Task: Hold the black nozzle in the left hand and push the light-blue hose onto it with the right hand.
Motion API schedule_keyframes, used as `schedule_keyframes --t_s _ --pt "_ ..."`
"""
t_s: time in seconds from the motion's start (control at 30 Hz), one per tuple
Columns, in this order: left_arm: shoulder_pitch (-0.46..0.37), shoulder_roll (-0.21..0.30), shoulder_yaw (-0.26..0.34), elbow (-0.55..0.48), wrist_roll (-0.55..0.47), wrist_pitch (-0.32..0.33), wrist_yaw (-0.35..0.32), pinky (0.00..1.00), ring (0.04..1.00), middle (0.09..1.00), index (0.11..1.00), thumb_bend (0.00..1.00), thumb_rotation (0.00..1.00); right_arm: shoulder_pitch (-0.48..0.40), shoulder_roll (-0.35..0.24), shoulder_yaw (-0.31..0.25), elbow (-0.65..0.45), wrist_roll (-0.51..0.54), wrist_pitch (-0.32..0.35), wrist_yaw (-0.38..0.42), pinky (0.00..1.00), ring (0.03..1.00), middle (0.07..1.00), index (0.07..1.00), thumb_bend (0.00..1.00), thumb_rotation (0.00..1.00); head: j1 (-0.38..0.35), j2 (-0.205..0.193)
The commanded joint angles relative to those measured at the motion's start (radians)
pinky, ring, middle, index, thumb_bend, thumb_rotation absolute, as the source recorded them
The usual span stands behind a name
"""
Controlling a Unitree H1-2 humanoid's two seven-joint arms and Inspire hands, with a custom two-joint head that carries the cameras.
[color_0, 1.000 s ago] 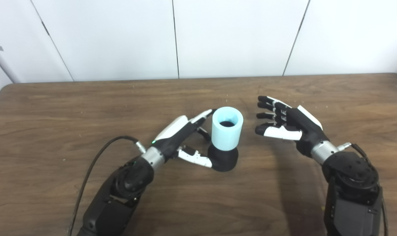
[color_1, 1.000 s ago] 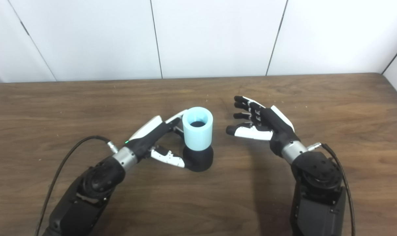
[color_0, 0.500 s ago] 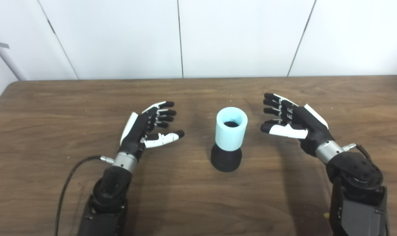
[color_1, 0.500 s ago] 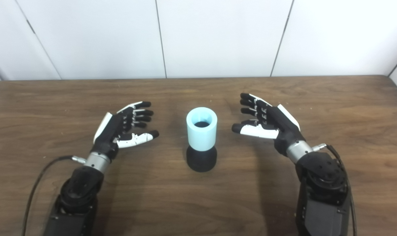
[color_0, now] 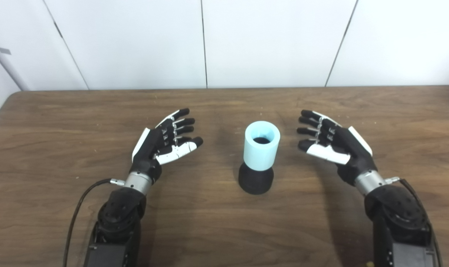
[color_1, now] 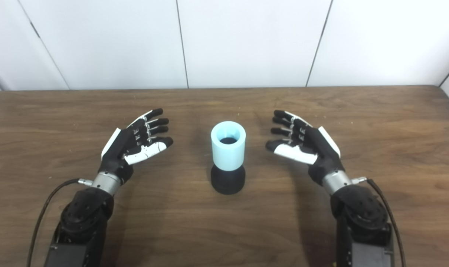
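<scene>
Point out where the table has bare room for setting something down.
The table is bare behind the light-blue hose up to the wall, along the near edge between the arms, and beyond each arm. Crowded only mid-table, where the left hand and right hand flank the black nozzle.

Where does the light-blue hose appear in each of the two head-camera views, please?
Left eye view: light-blue hose right of centre, upright on the black nozzle.
Right eye view: hose almost at picture centre, on the nozzle.
Shared landmark: the wall seam behind it.
</scene>
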Motion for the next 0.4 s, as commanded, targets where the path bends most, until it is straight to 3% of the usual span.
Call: schedule_keyframes --t_s 0.0,0.17,0.37 --pt "-0.021 0.009 -0.007 -0.038 -0.022 -0.046 -0.014 0.77 0.848 0.845 0.855 0.48 0.22 -0.029 -0.027 0.020 -0.001 0.052 -0.061 0.002 0.78 0.904 0.951 0.922 0.68 0.47 0.001 0.001" --pt "-0.016 0.020 -0.010 -0.035 -0.050 -0.053 -0.029 0.77 0.857 0.856 0.873 0.48 0.24 -0.026 -0.069 0.065 0.036 0.097 -0.134 0.004 0.85 0.942 0.976 0.961 0.68 0.58 0.006 0.003" --pt "-0.014 0.027 -0.010 -0.019 -0.083 -0.079 -0.043 0.80 0.874 0.867 0.887 0.49 0.26 -0.013 -0.090 0.108 0.061 0.108 -0.233 -0.015 0.85 0.949 0.986 0.985 0.70 0.61 0.009 -0.001"
